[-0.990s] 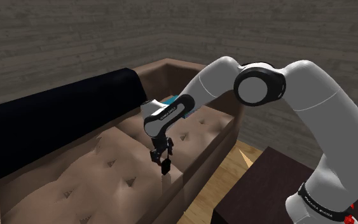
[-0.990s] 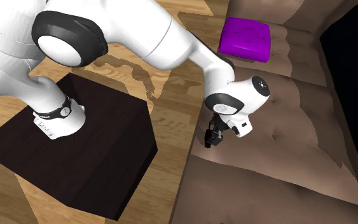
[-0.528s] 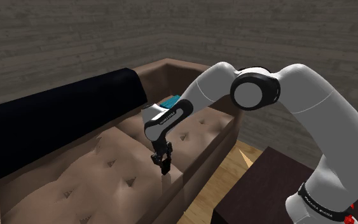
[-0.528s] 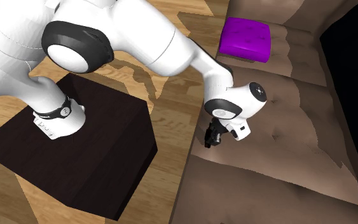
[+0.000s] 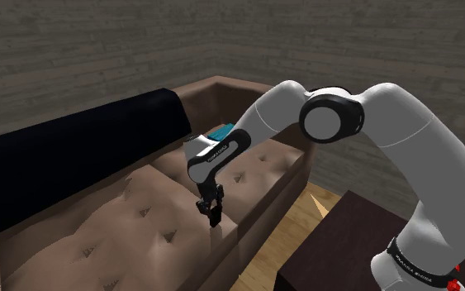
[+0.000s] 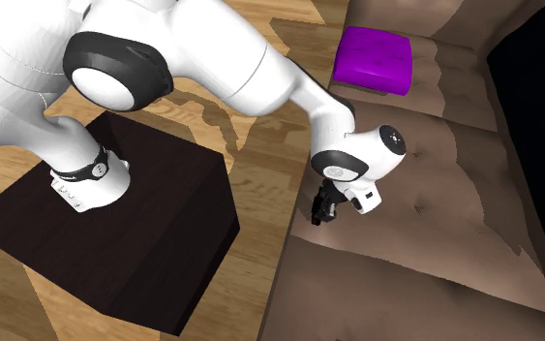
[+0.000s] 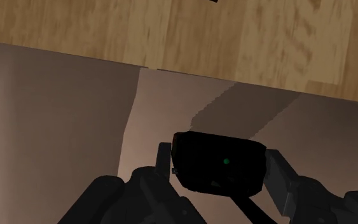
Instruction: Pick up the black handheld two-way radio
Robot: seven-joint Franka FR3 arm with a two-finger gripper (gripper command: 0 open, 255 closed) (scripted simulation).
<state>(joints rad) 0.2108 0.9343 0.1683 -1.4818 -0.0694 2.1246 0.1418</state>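
Observation:
The black handheld radio (image 7: 219, 162) lies at the front edge of the brown sofa seat (image 5: 139, 227), beside the seam between two cushions. My gripper (image 7: 220, 170) is shut on the radio, one black finger (image 7: 165, 158) pressed to each side of its body. In the shoulder view the gripper (image 5: 211, 211) points straight down onto the seat's front edge, and the radio (image 5: 215, 219) is a small dark shape at its tips. The second exterior view has the gripper (image 6: 320, 211) right at the seat's rim above the wooden floor.
A purple cushion (image 6: 373, 58) lies on the sofa's far end, and a teal object (image 5: 219, 132) shows behind my arm. A black backrest (image 5: 73, 157) runs along the sofa. My dark stand (image 6: 115, 242) stands on the wooden floor (image 6: 260, 145) close to the sofa's front.
A second ago the fingers stood open above the radio; the hand came down a little and shut on it. Nothing has moved over the last half second.

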